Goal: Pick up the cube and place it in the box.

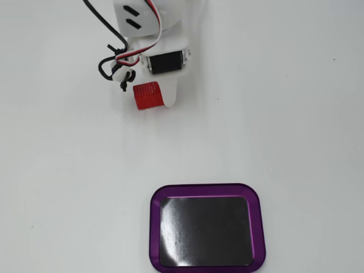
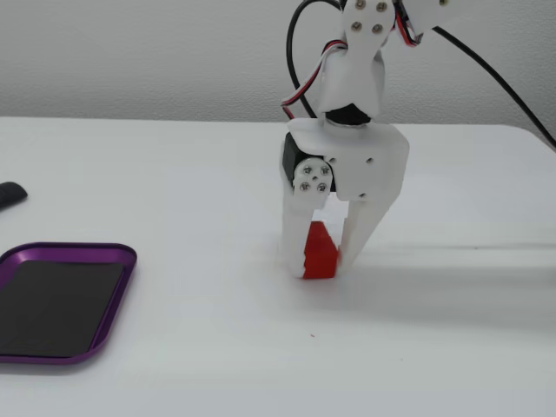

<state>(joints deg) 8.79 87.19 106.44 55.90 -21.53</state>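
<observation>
The red cube [image 1: 147, 95] rests on the white table at the top of a fixed view. In another fixed view the cube [image 2: 320, 252] sits between the two white fingers at table level. My gripper [image 2: 320, 266] points straight down, and its fingers press close on both sides of the cube. In a fixed view the gripper [image 1: 165, 94] covers the cube's right end. The purple-rimmed box [image 1: 259, 227] lies at the bottom centre, with nothing on its black inside. It also shows at the lower left of another fixed view [image 2: 113, 304], well away from the cube.
Black and red-white cables [image 1: 116, 54] hang beside the arm. A small dark object [image 2: 9, 195] lies at the left edge of the table. The table's far edge [image 2: 174, 120] meets a grey wall.
</observation>
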